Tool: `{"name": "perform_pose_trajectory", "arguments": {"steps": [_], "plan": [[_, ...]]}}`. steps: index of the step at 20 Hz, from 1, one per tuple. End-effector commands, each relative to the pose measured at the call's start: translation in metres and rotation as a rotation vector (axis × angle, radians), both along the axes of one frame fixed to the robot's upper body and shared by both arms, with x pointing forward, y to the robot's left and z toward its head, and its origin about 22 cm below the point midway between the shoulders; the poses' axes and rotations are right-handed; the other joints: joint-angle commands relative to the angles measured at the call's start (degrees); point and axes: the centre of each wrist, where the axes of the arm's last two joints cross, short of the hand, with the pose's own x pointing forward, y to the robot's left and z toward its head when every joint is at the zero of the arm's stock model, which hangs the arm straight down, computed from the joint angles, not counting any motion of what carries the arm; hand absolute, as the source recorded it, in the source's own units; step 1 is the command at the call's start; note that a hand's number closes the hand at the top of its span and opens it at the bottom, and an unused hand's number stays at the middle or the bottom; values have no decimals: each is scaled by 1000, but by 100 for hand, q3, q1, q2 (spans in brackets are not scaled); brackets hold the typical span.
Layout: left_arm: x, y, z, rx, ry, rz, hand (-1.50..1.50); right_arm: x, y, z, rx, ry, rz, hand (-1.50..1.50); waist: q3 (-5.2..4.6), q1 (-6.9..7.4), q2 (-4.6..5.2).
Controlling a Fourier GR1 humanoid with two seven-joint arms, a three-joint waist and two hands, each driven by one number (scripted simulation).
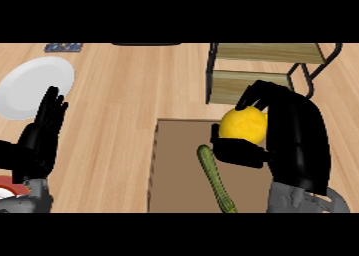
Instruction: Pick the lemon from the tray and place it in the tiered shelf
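The yellow lemon (242,124) is held in my right hand (296,135), whose fingers and thumb curl round it above the far end of the brown tray (174,165). The tiered shelf (267,67), with wooden boards in a black frame, stands just beyond the lemon at the upper right. A green cucumber (216,179) lies on the tray below the lemon. My left hand (38,140) rests open at the left, fingers up, away from the tray.
A white plate (30,87) lies at the upper left, behind my left hand. A red and white object (3,189) shows at the lower left edge. A small blue item (64,47) sits at the far edge.
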Motion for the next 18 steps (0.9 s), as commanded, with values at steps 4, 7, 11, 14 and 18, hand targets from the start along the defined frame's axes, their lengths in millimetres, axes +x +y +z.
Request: {"name": "perform_pose_trajectory", "arguments": {"steps": [4, 7, 11, 14, 18], "plan": [[-6, -12, -1, 8, -14, 18, 0, 2, -42, 35, 3, -11, -130, 150, 6, 9, 16], [-3, -5, -10, -3, -7, 3, 0, 23, -39, 35, -1, -1, -161, 150, 4, 28, 25], [8, 0, 21, 11, -23, 1, 0, 50, -64, 14, 18, -46, -197, 150, 8, 32, 33], [-2, -8, 11, -19, -12, 3, 0, 71, -59, 1, 42, -43, -189, 150, 7, 54, 33], [-10, 5, -3, -7, 2, -1, 0, 85, -100, -14, 38, -83, -203, 150, 7, 48, 32]]}}
